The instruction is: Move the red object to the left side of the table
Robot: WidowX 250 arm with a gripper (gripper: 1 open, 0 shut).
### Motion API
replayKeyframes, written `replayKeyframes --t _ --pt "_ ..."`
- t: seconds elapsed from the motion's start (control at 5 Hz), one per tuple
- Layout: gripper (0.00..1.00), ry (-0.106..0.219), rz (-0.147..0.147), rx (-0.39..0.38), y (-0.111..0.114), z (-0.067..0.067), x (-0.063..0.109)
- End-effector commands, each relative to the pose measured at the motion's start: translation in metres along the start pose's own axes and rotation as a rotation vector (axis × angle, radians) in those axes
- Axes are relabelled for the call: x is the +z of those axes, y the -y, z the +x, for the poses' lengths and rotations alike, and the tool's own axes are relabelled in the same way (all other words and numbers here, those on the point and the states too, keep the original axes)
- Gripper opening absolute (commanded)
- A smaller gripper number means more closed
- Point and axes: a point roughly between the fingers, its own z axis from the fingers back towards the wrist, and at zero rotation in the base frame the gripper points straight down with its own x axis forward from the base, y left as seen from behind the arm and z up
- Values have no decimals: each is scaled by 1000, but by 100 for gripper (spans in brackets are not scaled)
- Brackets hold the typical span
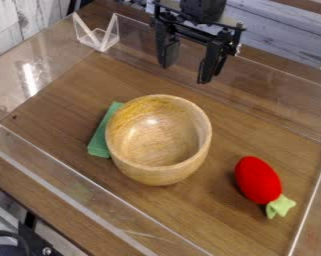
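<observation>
The red object (pixel 258 179) is a small red toy fruit with a light green leafy stem, lying on the right side of the table (pixel 83 90) near the front. My gripper (pixel 187 60) hangs above the far middle of the table, well behind and left of the fruit. Its two dark fingers (pixel 164 48) point down and stand wide apart with nothing between them.
A wooden bowl (pixel 159 138) sits in the middle of the table, beside a green block (pixel 101 136) to its left. Low clear acrylic walls (pixel 69 190) edge the table. A clear angled stand (pixel 96 33) sits at the back left corner.
</observation>
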Motion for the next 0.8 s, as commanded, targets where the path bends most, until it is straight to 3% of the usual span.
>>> replayKeyframes --t 0.0,0.2,0.4,0.6 --pt "100 -15 -1 -18 15 -11 -5" --pt "100 -16 -3 -35 44 -22 -8" --pt "100 -7 8 -45 73 -19 -14" --pt "0 7 22 -54 102 -18 -17"
